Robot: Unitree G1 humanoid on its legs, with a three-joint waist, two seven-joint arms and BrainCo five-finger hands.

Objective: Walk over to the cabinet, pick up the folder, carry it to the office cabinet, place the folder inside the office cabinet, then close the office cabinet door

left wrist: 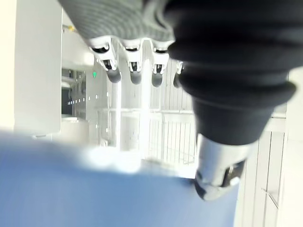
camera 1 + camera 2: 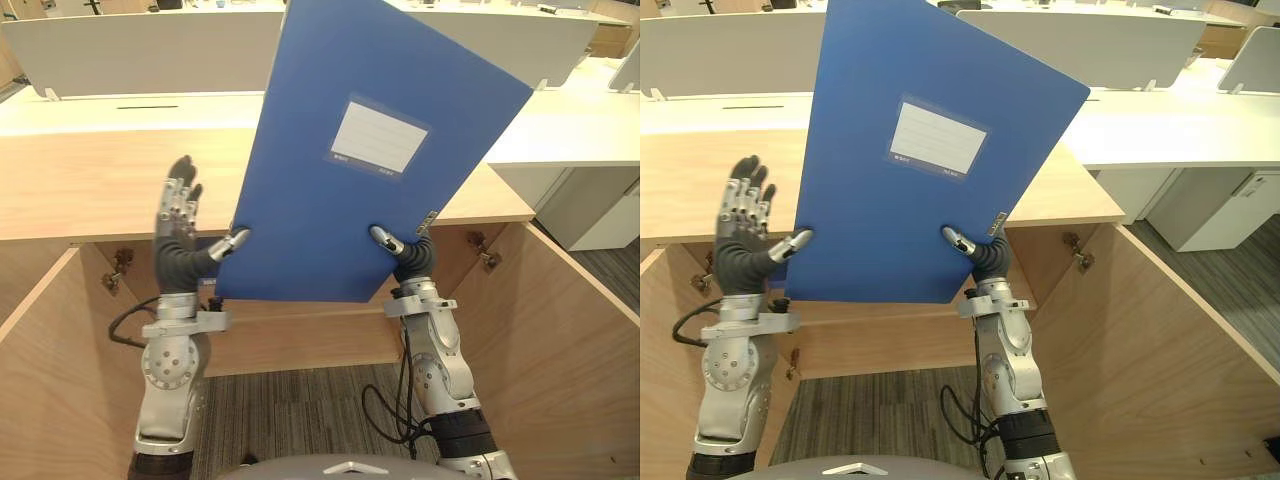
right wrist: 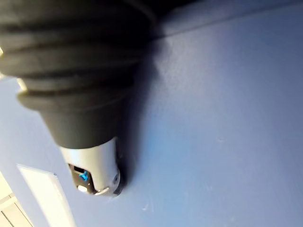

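Stiffness looks like the main trait of the blue stiff plastic folder [image 2: 330, 200] with its white label. It seems a light, flat, smooth-faced board that should keep its shape but could slide out of a loose pinch, so its lower corners look like the sound places to hold. It stands upright, slightly tilted, in the air over the front edge of the open pale wooden cabinet [image 2: 90, 190]. The right hand [image 2: 412, 258] pinches the lower right corner, thumb on the front face and fingers behind. The left hand [image 2: 178, 235] is raised with fingers straight, only its thumb touching the lower left edge.
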